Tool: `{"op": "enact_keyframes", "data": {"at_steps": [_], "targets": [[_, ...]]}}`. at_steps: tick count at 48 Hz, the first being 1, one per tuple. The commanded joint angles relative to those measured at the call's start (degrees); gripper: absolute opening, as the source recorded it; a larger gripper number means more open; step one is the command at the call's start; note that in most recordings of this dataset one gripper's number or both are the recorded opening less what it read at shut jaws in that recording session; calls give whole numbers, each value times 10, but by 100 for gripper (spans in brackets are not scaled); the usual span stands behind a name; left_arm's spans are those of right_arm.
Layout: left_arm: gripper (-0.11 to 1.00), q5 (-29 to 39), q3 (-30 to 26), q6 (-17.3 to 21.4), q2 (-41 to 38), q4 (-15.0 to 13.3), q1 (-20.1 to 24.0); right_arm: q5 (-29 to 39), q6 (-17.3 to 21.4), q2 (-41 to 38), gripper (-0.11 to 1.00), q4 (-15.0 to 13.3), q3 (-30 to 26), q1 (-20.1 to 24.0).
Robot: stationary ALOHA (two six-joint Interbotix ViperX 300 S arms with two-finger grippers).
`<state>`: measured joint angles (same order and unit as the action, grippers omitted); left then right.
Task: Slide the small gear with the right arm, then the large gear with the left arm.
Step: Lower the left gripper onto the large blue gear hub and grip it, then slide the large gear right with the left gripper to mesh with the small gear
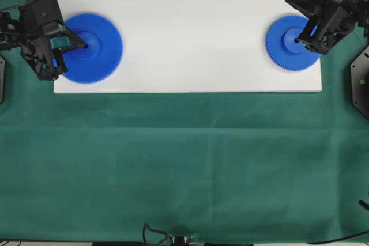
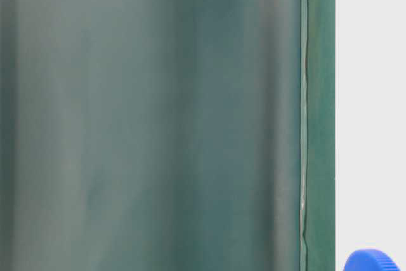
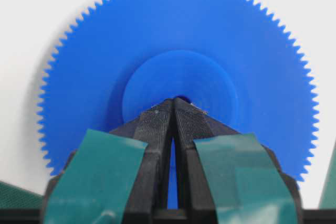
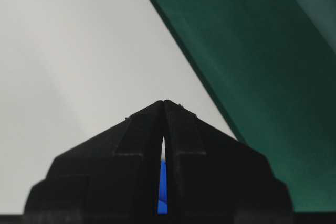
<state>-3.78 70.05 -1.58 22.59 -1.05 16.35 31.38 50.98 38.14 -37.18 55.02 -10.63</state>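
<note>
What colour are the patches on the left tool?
Teal green patches on the left tool, clearest in the left wrist view.

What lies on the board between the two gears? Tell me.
Nothing: overhead, bare white board runs from the large gear to the small gear.

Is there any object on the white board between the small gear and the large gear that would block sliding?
Nothing visible: the white board lies bare between the small gear and the large gear.
</note>
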Motion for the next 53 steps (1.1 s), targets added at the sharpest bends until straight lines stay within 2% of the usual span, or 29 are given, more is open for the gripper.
{"op": "enact_keyframes", "data": {"at_steps": [1,20,34,53], "targets": [[0,-7,-9,-1,-6,-2,2,-4,1,-1,53,-3,-10,1],[0,-4,-6,-3,-8,-3,1,-3,1,-1,53,-2,-10,0],[0,8,0,-45,-8,-3,-6,-3,1,-1,53,-3,-10,1],[0,10,1,-47,-9,-3,-18,-3,1,-1,53,-2,-8,2]]}}
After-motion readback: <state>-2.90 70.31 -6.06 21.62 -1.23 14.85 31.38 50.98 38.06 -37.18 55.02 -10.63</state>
